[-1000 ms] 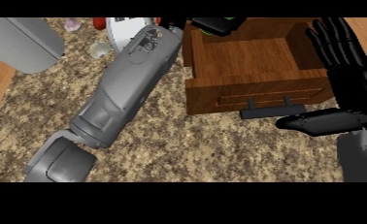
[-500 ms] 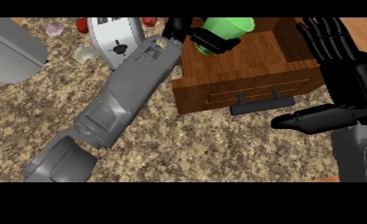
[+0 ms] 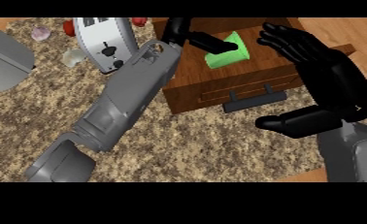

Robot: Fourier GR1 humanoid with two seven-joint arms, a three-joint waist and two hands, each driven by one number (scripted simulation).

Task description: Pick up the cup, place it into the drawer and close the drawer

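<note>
Cup (image 3: pixel 234 56) over drawer (image 3: pixel 208 81) — toaster (image 3: pixel 108 41) (on counter (image 3: pixel 215 143)) left.

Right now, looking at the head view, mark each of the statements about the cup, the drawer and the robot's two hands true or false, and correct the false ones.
1. The green cup is over the open drawer, with the left hand curled on it. True.
2. The drawer is closed. False: it is pulled out, its handle towards the robot.
3. The right hand grips the drawer's handle. False: it is open, fingers straight, at the drawer's right side and apart from the handle.
4. A white toaster stands on the counter, left of the drawer. True.
</note>
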